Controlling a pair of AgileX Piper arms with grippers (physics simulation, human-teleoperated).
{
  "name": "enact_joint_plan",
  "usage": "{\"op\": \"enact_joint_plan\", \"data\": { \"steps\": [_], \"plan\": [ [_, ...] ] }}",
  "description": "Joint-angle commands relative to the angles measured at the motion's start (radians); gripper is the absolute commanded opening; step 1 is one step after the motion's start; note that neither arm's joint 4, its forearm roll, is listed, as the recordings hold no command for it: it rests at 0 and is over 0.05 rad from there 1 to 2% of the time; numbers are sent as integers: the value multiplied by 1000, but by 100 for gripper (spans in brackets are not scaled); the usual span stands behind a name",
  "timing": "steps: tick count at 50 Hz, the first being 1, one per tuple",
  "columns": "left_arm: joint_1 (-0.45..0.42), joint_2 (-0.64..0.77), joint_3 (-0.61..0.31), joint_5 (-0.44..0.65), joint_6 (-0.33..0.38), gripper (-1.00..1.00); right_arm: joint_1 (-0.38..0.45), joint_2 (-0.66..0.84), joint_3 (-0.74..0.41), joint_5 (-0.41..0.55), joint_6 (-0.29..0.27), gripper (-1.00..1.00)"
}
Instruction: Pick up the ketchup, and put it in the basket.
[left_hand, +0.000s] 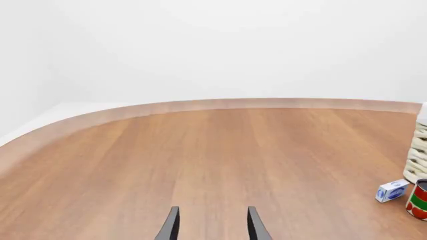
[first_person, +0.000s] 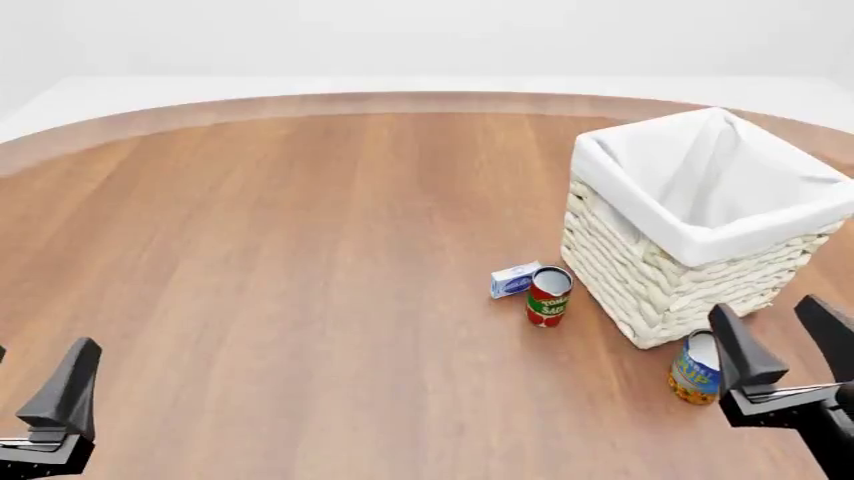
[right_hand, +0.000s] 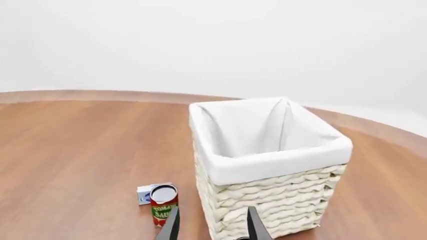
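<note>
A wide round wooden table (first_person: 294, 260) with a pale rim fills the scene, backed by plain white walls. The large square cream-white woven wicker basket (first_person: 667, 275) with a white cloth liner folded over its rim stands on the right half of the table, upright and open at the top. The right gripper (first_person: 787, 345) hovers at the near right edge of the front view, just in front of the basket's near corner; its two dark fingers stand parted with nothing between them. The left gripper (left_hand: 212, 225) hangs at the near left corner, well apart from everything; its fingers also stand apart, holding nothing.

The ketchup bottle shows in none of the views, so its place cannot be told.

Just left of the basket stands a short red-and-green tomato sauce can (first_person: 549, 296), with a small blue-and-white box (first_person: 514, 279) lying beside it. A second can with a blue and yellow label (first_person: 695, 368) stands close by the basket's near corner, right beside the right gripper's fingers.
</note>
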Motion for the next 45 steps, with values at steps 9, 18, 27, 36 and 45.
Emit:
{"op": "enact_joint_plan", "data": {
  "steps": [9,18,27,36,45],
  "plan": [
    [0,0,0,0,0,100,168,134,0,-121,-109,100],
    [0,0,0,0,0,100,231,169,0,-149,-131,100],
    [0,0,0,0,0,100,291,324,0,-286,-150,100],
    [0,0,0,0,0,100,352,441,0,-387,-148,100],
    [0,0,0,0,0,100,467,568,-5,-501,-151,100]
  ]
}}
